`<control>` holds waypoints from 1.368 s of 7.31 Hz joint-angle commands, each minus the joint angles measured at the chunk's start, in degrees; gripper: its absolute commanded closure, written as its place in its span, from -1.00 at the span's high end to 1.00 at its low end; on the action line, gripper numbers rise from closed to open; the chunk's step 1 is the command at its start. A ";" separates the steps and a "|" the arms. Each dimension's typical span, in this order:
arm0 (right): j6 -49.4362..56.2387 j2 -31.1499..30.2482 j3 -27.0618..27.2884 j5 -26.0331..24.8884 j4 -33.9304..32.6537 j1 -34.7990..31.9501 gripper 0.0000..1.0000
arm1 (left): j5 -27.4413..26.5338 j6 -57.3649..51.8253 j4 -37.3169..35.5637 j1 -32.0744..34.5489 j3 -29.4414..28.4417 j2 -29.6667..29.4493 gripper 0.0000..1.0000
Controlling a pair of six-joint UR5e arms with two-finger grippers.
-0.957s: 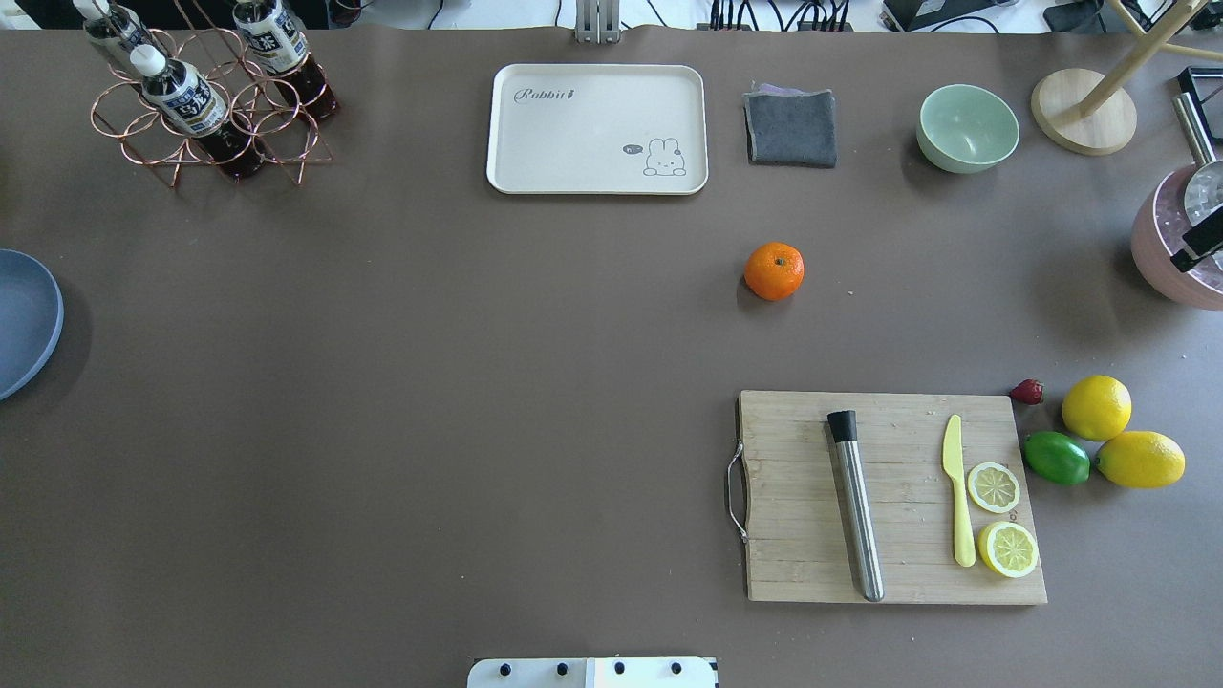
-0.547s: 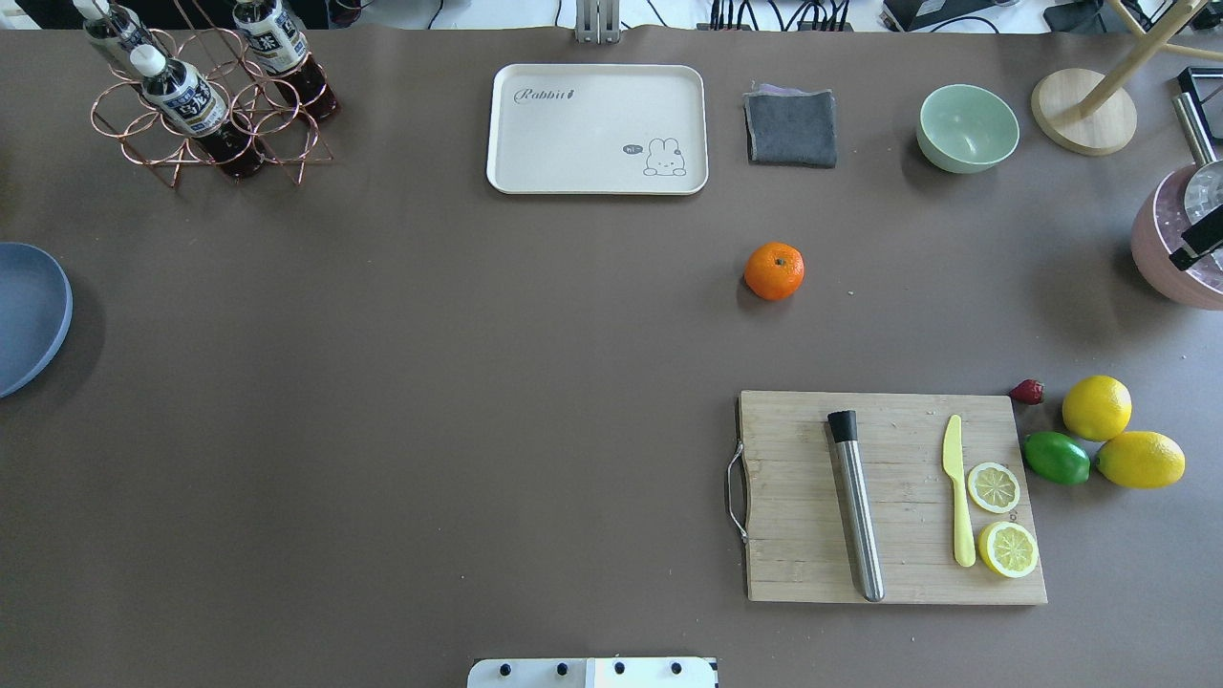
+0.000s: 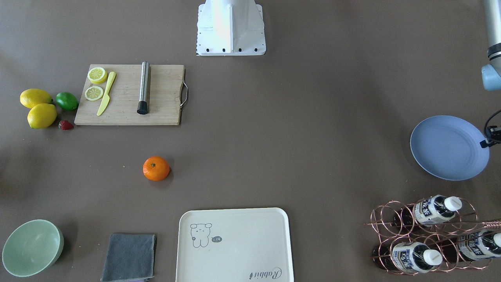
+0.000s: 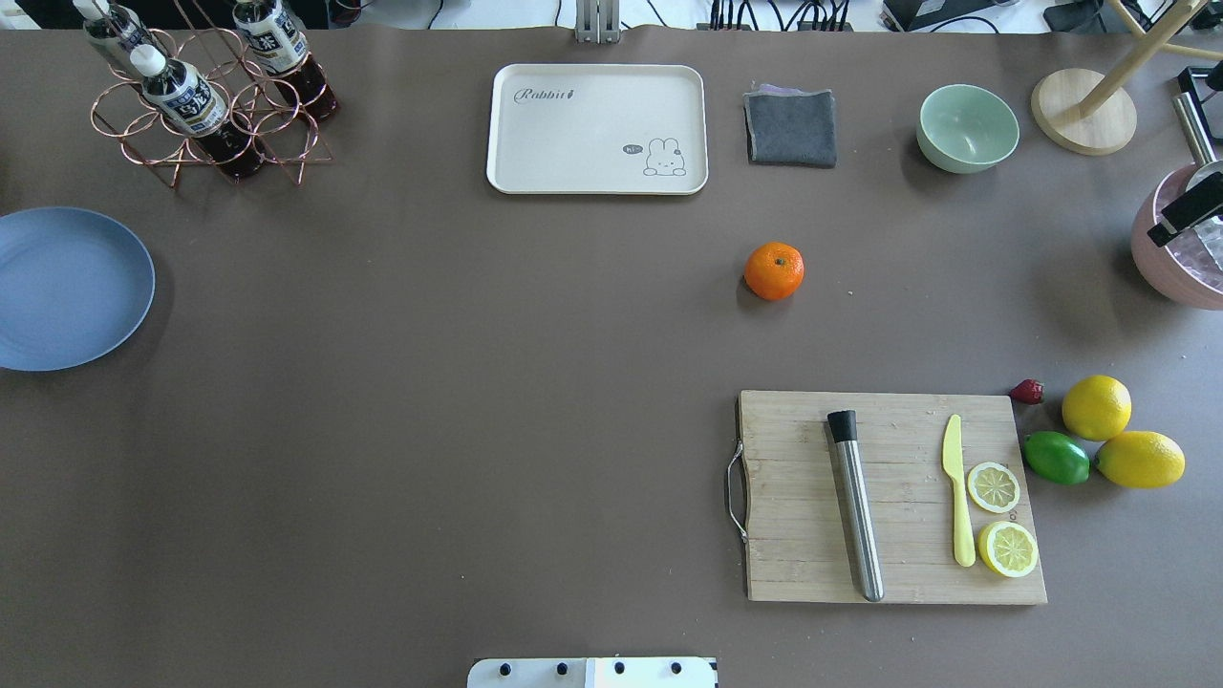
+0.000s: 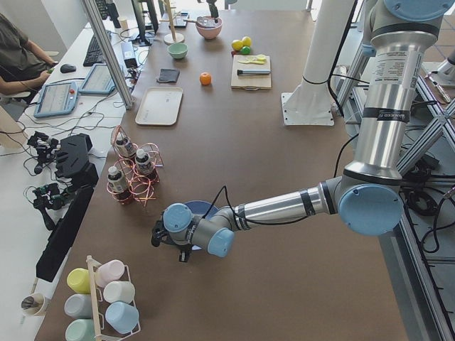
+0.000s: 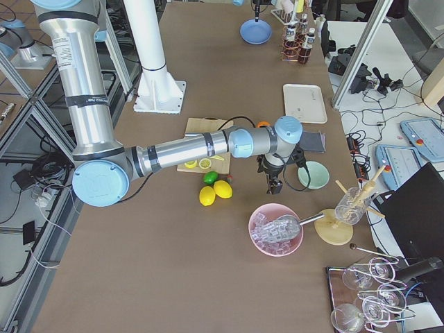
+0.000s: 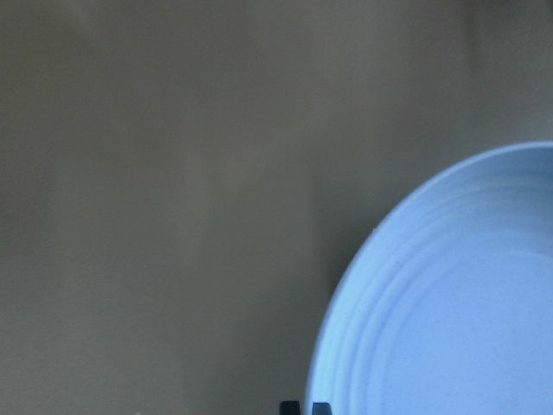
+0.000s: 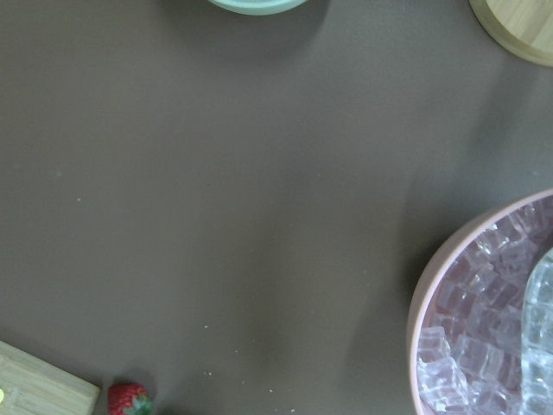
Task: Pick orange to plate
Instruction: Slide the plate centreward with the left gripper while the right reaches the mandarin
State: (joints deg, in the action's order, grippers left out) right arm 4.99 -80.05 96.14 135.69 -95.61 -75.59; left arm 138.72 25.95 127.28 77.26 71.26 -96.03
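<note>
**Plate brought in toward the tray; orange untouched**

Landmark: the cream tray, at the far side of the table from the robot.

- The plate had shifted. A second earlier the overhead view showed only a sliver of it at the edge, far to the left of the tray. Now most of its disc showed. It was nearer the tray but still well apart from it, and it sat just on the robot's side of the bottle rack.
- The left tool was at the plate's rim. The wrist view showed two dark tips set narrow, with the rim seemingly between them, so I read it as pinching the plate.
- The orange had not moved. It lay on the bare table off the tray's right corner, on the robot's side, with nothing touching it.
- The right tool hung well to the right of the tray, near the pink bowl of ice. I could not tell whether it was wide or narrow.

Reading: the plate appeared to be on its way into reach as the drop target. The pick itself had not begun. Orange and plate were still far apart, on opposite sides of the tray. The right arm was the nearer one to the fruit.
</note>
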 commanded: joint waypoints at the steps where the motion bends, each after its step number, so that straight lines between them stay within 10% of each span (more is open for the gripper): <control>1: -5.46 0.60 4.92 1.41 0.08 2.80 1.00 | 1.38 17.31 0.08 -3.92 13.84 2.50 -1.00; 4: -20.32 4.19 6.08 0.81 6.88 11.05 1.00 | -5.87 45.26 0.16 -21.20 30.56 2.00 -1.00; 10: -42.69 18.51 -3.92 -11.49 15.28 25.84 1.00 | -36.02 66.86 -6.57 -52.08 31.93 -14.15 -1.00</control>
State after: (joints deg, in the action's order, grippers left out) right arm -37.15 -64.10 94.97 125.41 -80.47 -50.94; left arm 108.51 91.86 124.19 31.10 103.32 -106.84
